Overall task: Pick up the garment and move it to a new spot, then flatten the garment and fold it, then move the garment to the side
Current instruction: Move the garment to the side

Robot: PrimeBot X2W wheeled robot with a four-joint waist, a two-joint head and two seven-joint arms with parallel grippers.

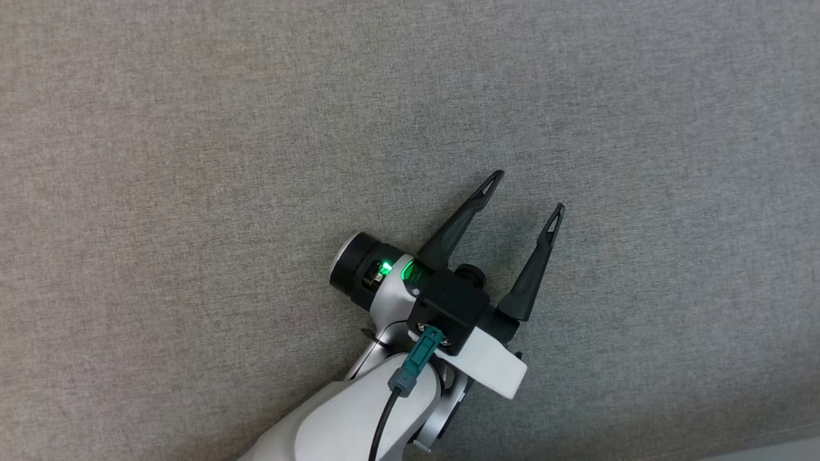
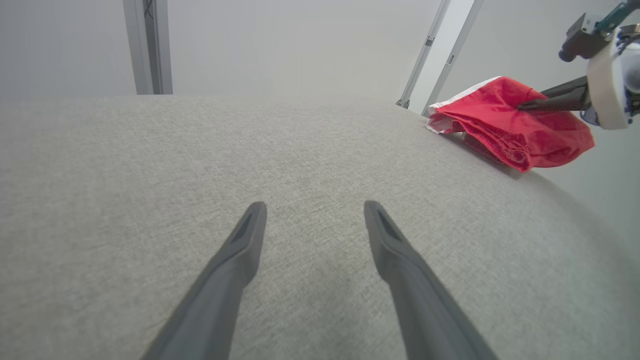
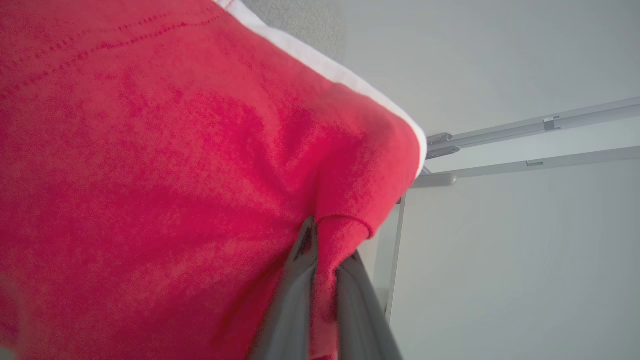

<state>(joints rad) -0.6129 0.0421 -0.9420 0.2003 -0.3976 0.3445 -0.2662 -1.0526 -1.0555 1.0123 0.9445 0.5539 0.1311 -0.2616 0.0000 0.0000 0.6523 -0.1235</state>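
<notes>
The garment (image 3: pixel 175 175) is pinched at a hem by the right pincer (image 3: pixel 327 242), apparently for carrying aside; the left pincer (image 1: pixel 527 191) is held spread above the desk (image 1: pixel 192 160), likely in reserve.

Left gripper (image 1: pixel 525 195) spread wide, fingers aimed at 1 o'clock in head view, forearm (image 1: pixel 346 416) entering from 6. Right gripper (image 3: pixel 330 240) pinched tight on garment (image 3: pixel 150 175).

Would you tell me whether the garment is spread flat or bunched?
Bunched: the garment sits in folds at the table edge, pinched by the right end effector.
</notes>
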